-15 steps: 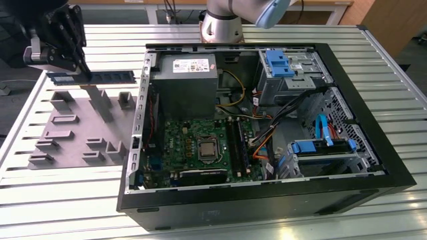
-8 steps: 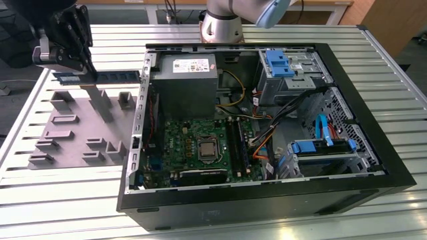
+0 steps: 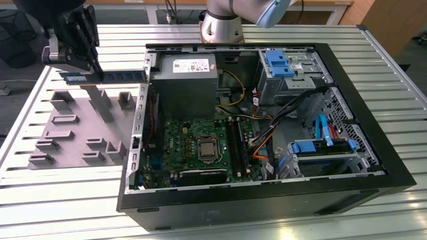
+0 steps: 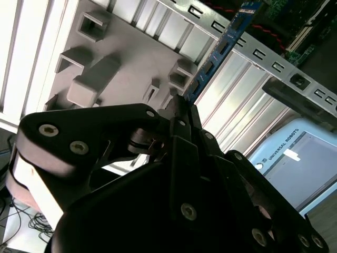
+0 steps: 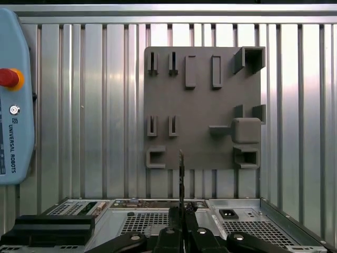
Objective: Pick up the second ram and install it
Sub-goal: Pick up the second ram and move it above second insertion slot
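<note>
Slatted table (image 3: pixel 393 107) bears open computer case (image 3: pixel 267 202); jaws grip second ram (image 3: pixel 123 76) outside.

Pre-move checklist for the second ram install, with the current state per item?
1. Grip on the second ram: ok, gripper is shut on it near its middle.
2. Ram off the grey holder plate: ok, held above it.
3. Ram over the motherboard: not ok, it hangs outside the computer case.
4. Case open, board exposed: ok.
5. Memory slots free: cannot tell.
</note>
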You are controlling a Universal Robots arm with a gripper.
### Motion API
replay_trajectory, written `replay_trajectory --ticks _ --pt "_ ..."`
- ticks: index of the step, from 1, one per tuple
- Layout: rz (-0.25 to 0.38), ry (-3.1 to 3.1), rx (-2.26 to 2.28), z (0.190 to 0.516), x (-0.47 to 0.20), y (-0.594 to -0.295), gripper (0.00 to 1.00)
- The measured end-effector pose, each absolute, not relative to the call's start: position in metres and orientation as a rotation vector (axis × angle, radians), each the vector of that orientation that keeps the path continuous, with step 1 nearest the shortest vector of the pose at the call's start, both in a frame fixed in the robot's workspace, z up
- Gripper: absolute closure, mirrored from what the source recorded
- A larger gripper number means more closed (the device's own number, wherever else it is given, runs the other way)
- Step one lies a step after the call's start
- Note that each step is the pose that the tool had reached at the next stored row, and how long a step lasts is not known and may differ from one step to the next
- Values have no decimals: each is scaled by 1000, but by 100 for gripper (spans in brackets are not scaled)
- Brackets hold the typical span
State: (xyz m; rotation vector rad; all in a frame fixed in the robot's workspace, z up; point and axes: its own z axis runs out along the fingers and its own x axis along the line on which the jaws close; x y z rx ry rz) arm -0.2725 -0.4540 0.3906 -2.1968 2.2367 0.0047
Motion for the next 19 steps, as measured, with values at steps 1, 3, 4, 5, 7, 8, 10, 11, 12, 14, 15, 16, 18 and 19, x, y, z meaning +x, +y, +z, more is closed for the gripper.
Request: replay_trajectory --ticks 1,3,4,5,7,8,10,11,12,14,15,16,18,19 --pt "5 2237 -2197 391 -271 -454 86" --pt "5 2237 -2197 391 -269 -454 86" --pt "5 2237 -2197 391 -268 -454 86" --pt "5 2237 -2197 391 -267 -454 86" --pt "5 2237 -2197 391 -265 -454 86" --pt "5 2237 -2197 391 -264 -454 86" --pt "5 2237 -2197 391 -263 -454 86" --pt "5 2237 -2197 391 -262 -454 86" --pt "5 2237 -2197 391 -261 -454 86" --pt "5 2237 -2197 391 -259 -454 86" --pt "5 2237 -2197 391 -258 -454 86" --pt "5 2237 -2197 391 -257 -454 86" --pt "5 2237 -2197 391 -255 -454 86" --pt "5 2237 -2197 391 -254 -454 86"
